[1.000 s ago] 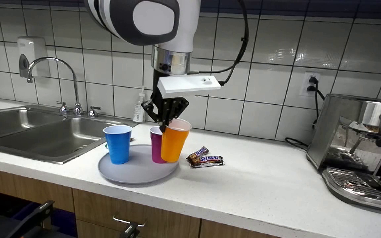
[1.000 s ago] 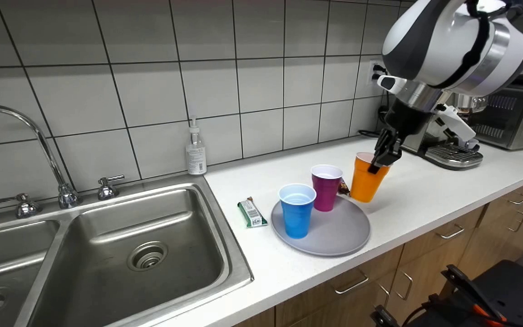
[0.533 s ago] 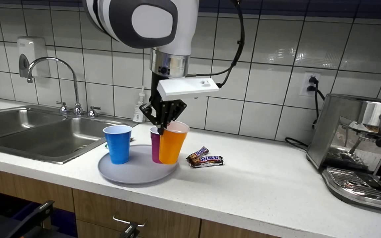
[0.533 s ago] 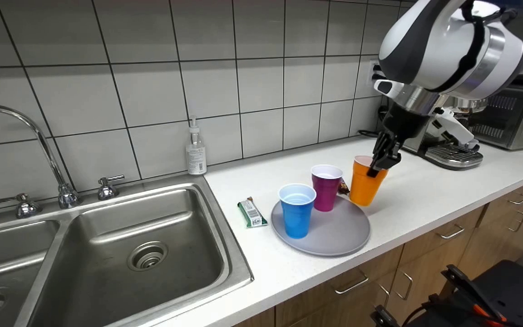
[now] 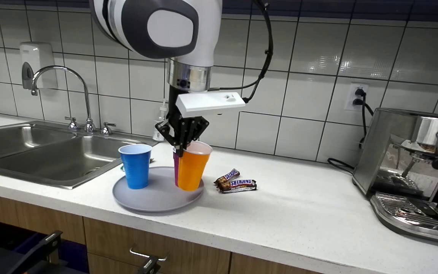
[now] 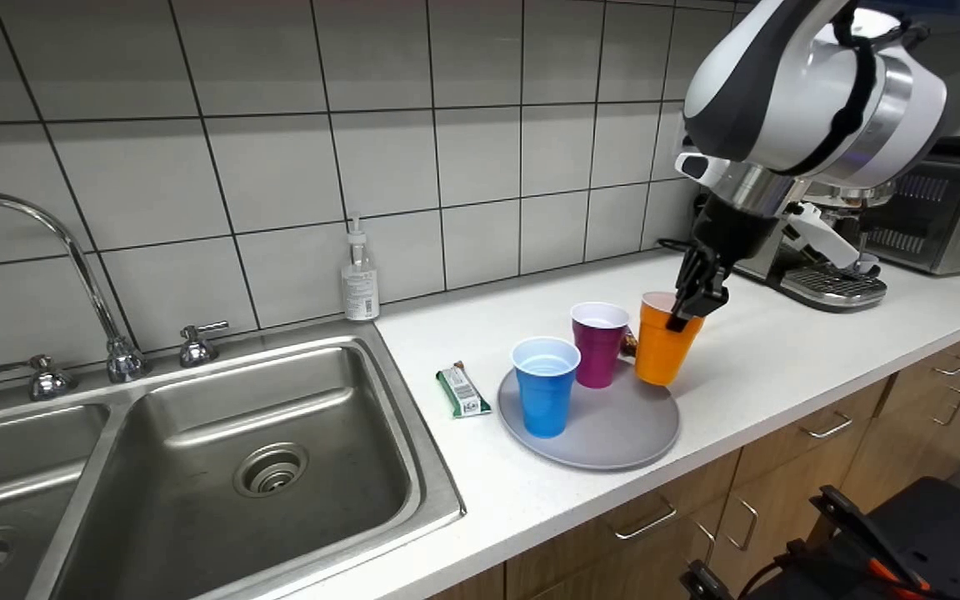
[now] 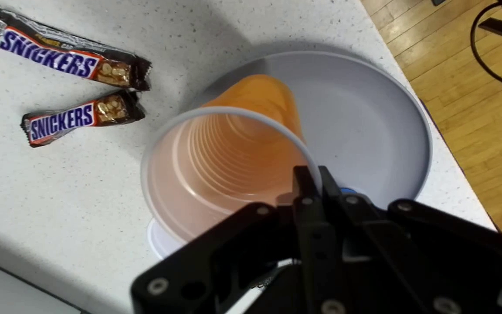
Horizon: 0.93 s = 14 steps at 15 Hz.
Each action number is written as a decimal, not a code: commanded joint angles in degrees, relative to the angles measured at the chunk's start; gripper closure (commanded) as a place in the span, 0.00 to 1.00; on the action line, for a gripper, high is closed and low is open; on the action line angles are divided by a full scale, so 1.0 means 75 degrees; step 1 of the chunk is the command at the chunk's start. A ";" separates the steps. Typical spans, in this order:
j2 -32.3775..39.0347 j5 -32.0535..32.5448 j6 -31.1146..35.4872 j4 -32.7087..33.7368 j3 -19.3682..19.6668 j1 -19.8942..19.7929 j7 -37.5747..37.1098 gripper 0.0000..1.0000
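The orange cup (image 5: 193, 173) is tilted over the edge of the plate (image 6: 613, 437), its rim grasped by the end effector (image 7: 315, 174). Only the wrist view looks down into the cup: it shows the ribbed inside, with one of the fingers (image 7: 304, 185) inside the rim and its partner outside. Whether the cup's base touches the plate cannot be told.

Just beside it the purple cup (image 6: 599, 354) stands upright on the plate, plain in an exterior view; the wrist view gives no more than a pale arc of its rim. The blue cup (image 6: 545, 396), upright too, shows whole in both exterior views, but as a blue sliver from the wrist.

Near the plate, one Snickers bar (image 7: 66, 52) and another Snickers bar (image 7: 81, 117) lie on the worktop (image 5: 299, 217), their labels legible in the wrist view. A green-wrapped bar (image 6: 463, 392), plain in an exterior view, lies between the plate and the sink (image 6: 197, 475). Farther out, an espresso machine (image 5: 405, 160) appears in both exterior views; a toaster oven (image 6: 947, 217) and a wall dispenser (image 5: 38, 62) show in an exterior view each. The wrist view adds wooden floor (image 7: 486, 144) past the worktop's edge.
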<state>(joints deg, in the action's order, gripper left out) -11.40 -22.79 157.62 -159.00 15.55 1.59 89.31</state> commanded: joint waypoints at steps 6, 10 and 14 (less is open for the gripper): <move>0.0263 -0.0183 0.0310 0.0000 -0.0385 0.0036 0.0195 0.99; 0.0425 -0.0246 0.0450 0.0000 -0.0474 0.0082 0.0288 0.99; 0.0614 -0.0354 0.0617 0.0000 -0.0530 0.0182 0.0307 0.99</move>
<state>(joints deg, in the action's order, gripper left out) -7.99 -23.09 159.88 -159.00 12.60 2.52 89.31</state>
